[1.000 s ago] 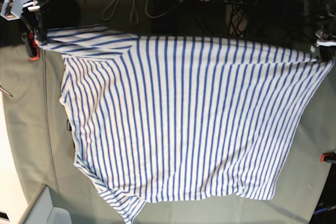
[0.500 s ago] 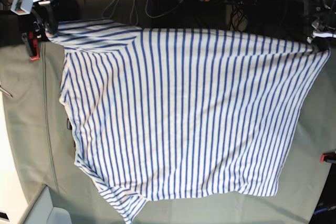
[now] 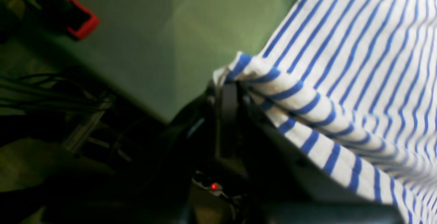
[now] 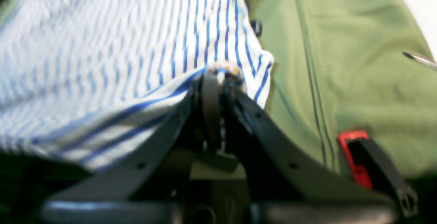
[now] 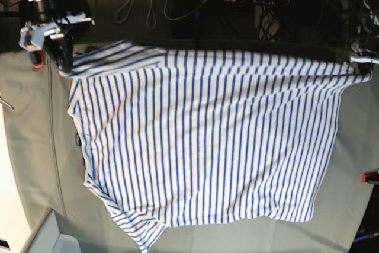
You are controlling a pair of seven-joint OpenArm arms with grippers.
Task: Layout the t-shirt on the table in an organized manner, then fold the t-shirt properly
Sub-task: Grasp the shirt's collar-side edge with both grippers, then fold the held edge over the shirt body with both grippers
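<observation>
A: Where is the t-shirt [image 5: 207, 140]?
B: Spread over the table [image 5: 35, 140], lower frame up to its far edge.
A: The grippers?
B: Right gripper [image 5: 64, 66], upper left, pinches one corner; left gripper [image 5: 361, 70], upper right, seemingly clamps the other.

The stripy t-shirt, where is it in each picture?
Base: the t-shirt fills the middle of the table.
Left wrist: right side, corner pinched in the jaws.
Right wrist: upper left, edge pinched in the jaws.
Shared landmark: the green table cloth.
</observation>
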